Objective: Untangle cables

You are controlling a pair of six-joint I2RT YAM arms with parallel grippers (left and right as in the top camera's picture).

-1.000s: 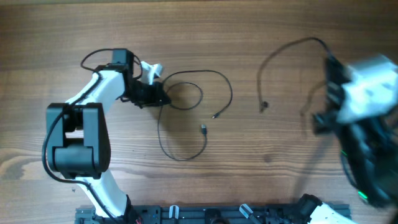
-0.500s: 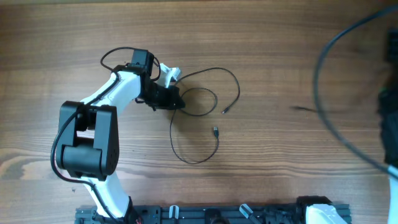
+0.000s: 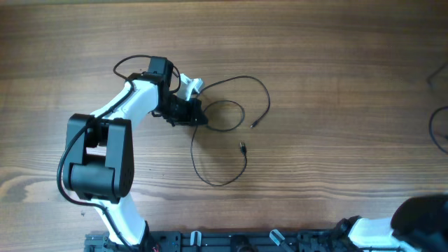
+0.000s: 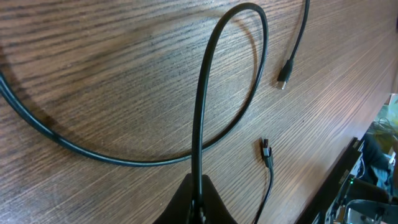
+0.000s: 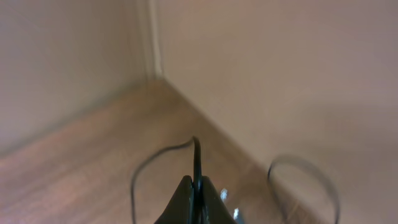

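Note:
One thin black cable point(image 3: 222, 105) lies in loose loops on the wooden table, with its two plug ends point(image 3: 253, 125) point(image 3: 242, 148) apart from each other. My left gripper point(image 3: 190, 112) is shut on this cable at the loops' left side. In the left wrist view the cable point(image 4: 205, 99) rises from the shut jaws point(image 4: 200, 200) into an arch, and both plugs point(image 4: 283, 81) point(image 4: 265, 149) show. My right gripper point(image 5: 196, 190) is shut on a second black cable point(image 5: 196, 152) and is outside the overhead view. Only a bit of that cable point(image 3: 434, 129) shows at the right edge.
A dark blurred part of the right arm point(image 3: 420, 210) shows at the bottom right corner. A black rail point(image 3: 231, 241) runs along the table's front edge. The right wrist view is blurred, with a plain wall and wooden surface behind.
The right arm has swung out of the overhead view to the right, carrying the second cable away from the first. The left arm and its cable shifted slightly right, then stayed still.

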